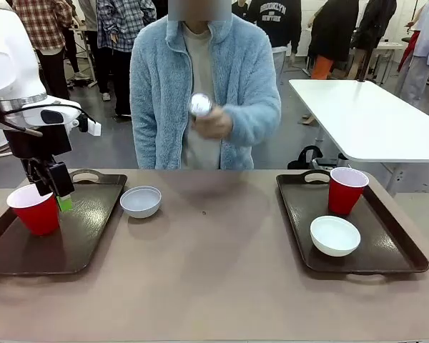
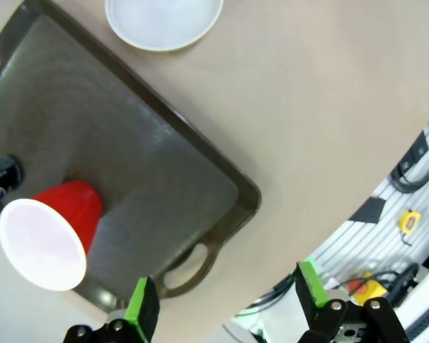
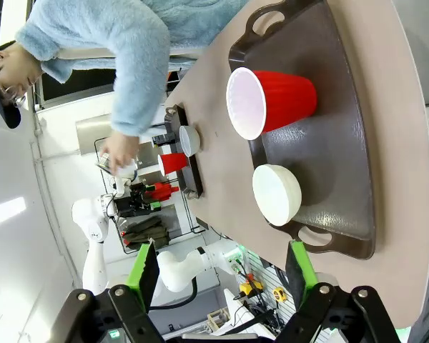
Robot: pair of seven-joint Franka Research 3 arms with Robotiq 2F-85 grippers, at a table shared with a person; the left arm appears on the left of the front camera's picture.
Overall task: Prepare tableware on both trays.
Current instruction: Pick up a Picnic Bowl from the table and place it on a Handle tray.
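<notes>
On the left tray (image 1: 93, 214) stands a red cup (image 1: 34, 208). My left gripper (image 1: 59, 196) hangs just right of the cup, open and empty. From the left wrist, its fingers (image 2: 143, 307) spread wide above the tray (image 2: 150, 164), the cup (image 2: 50, 232) and a black can (image 2: 0, 177) beside it. A white bowl (image 1: 141, 201) sits on the table right of this tray. The right tray (image 1: 386, 236) carries a red cup (image 1: 345, 189) and a white bowl (image 1: 334, 235). My right gripper (image 3: 222, 275) is open off to the side of that tray (image 3: 343, 128). The person holds a can (image 1: 200, 105) at chest height.
The person stands at the far edge of the brown table (image 1: 222, 271), between the two trays. A white table (image 1: 372, 121) stands behind on the right, and other people are farther back.
</notes>
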